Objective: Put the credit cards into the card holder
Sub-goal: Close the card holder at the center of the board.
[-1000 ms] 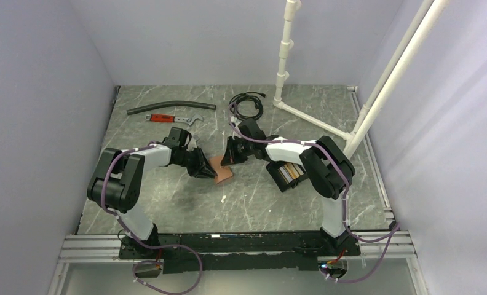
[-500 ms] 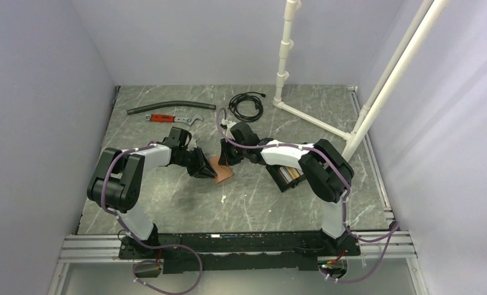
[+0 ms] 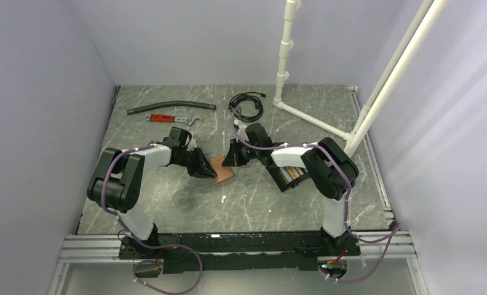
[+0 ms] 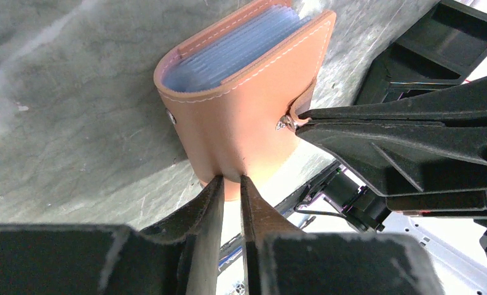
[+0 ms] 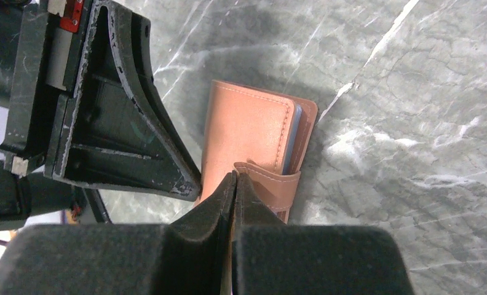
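Arms meet in the middle of the grey stone table. Between them lies a small tan wallet, and both grippers are on it.

The left gripper comes in from the left. Its two fingers are almost together and pinch one edge of the wallet, with only a thin gap between them. The wallet is a little bit open, and see-through pockets show inside it.

The right gripper comes in from the other side. Its fingers are squeezed tight on the strap that folds over the wallet's side. The silver snap on the strap sits right at the tip of that gripper. The two gripper tips are very near each other, one on each side of the wallet.

A black box is on the table, to the right of the wallet and partly under the right arm. The credit cards lie inside it, and gold and pale ones show. No gripper touches them.

At the back of the table are a black hose, a wrench with a red handle, and a coil of black cable. White pipes stand at the back right.
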Motion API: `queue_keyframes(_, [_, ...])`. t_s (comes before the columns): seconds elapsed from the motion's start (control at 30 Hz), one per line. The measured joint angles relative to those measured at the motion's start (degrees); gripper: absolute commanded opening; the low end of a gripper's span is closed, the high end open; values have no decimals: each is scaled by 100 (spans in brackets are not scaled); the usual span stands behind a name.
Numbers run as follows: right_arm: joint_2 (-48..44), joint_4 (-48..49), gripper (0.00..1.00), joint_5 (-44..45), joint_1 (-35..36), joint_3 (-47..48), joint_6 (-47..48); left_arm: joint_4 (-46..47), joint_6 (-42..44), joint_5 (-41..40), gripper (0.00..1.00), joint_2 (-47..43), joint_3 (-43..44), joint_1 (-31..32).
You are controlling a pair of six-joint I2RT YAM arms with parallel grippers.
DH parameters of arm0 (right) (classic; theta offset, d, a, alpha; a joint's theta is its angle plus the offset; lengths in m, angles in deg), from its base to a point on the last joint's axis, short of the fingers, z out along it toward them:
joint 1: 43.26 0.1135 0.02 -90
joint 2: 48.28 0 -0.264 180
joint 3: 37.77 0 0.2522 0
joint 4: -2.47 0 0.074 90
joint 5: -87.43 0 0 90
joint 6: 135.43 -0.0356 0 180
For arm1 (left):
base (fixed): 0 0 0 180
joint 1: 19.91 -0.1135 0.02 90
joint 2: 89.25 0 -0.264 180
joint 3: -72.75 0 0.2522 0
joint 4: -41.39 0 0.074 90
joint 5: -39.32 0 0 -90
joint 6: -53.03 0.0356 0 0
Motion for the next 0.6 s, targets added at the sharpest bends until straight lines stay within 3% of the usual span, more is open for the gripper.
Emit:
queue_keyframes(0.3, [116, 306, 0, -463, -133, -63, -44, 0, -2, -2, 21, 2, 0, 0])
queue_keyframes(0.6, [138, -74, 0, -396, -85, 164, 203, 0, -2, 0, 21, 13, 2, -2])
